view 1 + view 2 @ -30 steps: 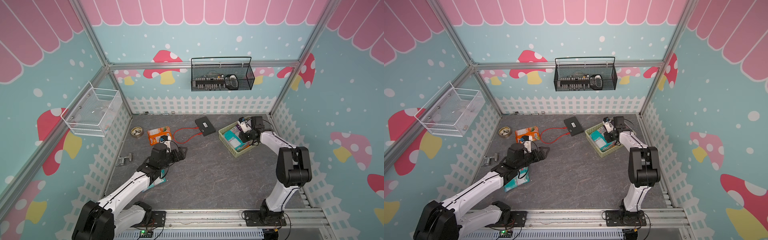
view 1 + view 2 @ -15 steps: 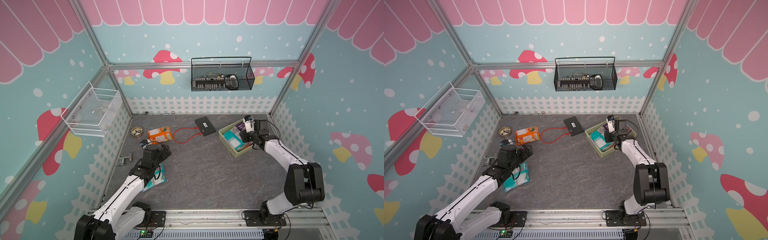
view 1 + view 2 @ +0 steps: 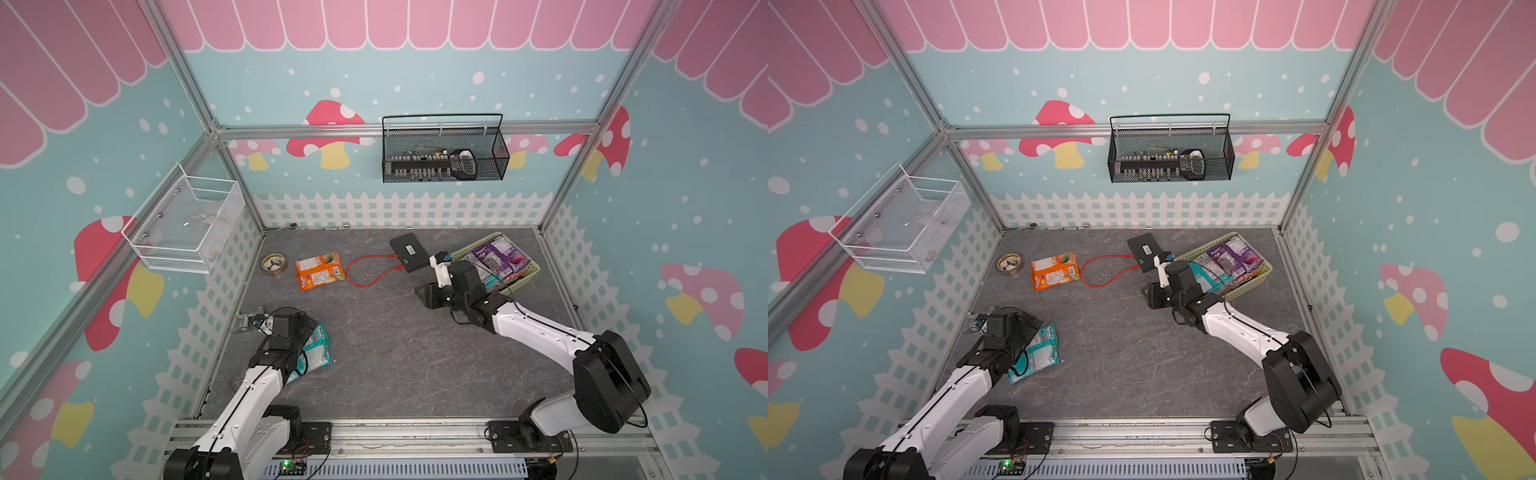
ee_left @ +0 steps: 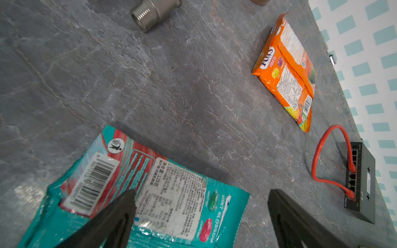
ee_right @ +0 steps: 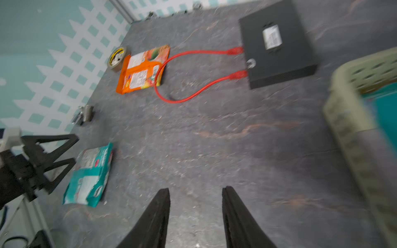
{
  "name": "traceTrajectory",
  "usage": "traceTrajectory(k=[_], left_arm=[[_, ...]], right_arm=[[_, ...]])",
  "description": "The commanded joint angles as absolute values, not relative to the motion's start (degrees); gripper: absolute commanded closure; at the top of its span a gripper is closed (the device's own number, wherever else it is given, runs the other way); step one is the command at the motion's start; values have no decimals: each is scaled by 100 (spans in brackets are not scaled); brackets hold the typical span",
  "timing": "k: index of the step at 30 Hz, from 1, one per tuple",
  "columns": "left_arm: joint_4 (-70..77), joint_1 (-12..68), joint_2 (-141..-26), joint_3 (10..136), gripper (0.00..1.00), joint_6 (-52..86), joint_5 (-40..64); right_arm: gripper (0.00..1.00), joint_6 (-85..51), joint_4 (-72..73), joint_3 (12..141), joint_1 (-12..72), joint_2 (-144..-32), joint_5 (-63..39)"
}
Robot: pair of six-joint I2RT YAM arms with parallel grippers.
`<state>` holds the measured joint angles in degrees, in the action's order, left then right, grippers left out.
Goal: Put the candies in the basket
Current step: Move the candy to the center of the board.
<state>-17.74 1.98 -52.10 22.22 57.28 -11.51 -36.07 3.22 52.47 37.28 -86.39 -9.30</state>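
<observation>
- step in hand: picking up one of the last loose candies. the left gripper (image 4: 202, 193) hangs over the teal mint blossom bag (image 3: 318, 351), which lies flat on the grey floor near the left fence.
- its jaws are spread wide, pinching nothing. one finger is above the bag's printed back, the other over bare floor past the bag's edge. whether a tip touches the foil i cannot tell.
- the right gripper (image 5: 196, 190) is partly spread with nothing between the jaws, over open floor just beside the pale green basket (image 3: 521, 284).
- the basket already holds a purple bag (image 3: 496, 255) and at least one teal one. the orange fox's fruits bag (image 3: 319, 271) lies out on the floor, near a tape roll (image 3: 274, 264) and just beside the red cable (image 3: 365, 270) of the black network switch (image 3: 409, 251).
- next, as i judge it: lower the left jaws to straddle an edge of the teal bag, close, lift, and carry it to the basket, which is well apart. the flat glossy foil may slip.
</observation>
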Motion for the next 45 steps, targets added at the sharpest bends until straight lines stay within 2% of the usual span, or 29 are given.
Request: traceTrajectory(k=[1, 7, 14, 24, 36, 39, 45], left_arm=[[-1815, 166, -5137, 2074, 1, 5801, -937], [-1729, 158, -5177, 1942, 1, 5965, -488], [-1667, 140, -5231, 1961, 1, 6152, -208], [-1617, 139, -5210, 2003, 1, 6252, -113], [-1586, 141, -5211, 2210, 1, 6154, -113], [-1591, 141, -5139, 2227, 1, 6139, -113], [-1641, 140, -5103, 2524, 1, 5727, -337]], right_arm=[[54, -4448, 1292, 5001, 4305, -8917, -822], [53, -4447, 2801, 4926, 5487, -9724, -1033], [54, -4188, 2996, 5780, 6321, -10822, -1067], [55, -4446, 2377, 7017, 6618, -12134, -1051], [57, -4658, 1890, 7437, 6618, -12562, -1006], [62, -4677, 1864, 7412, 6584, -12564, -1002], [95, -4301, 1823, 7146, 6484, -12258, -727]])
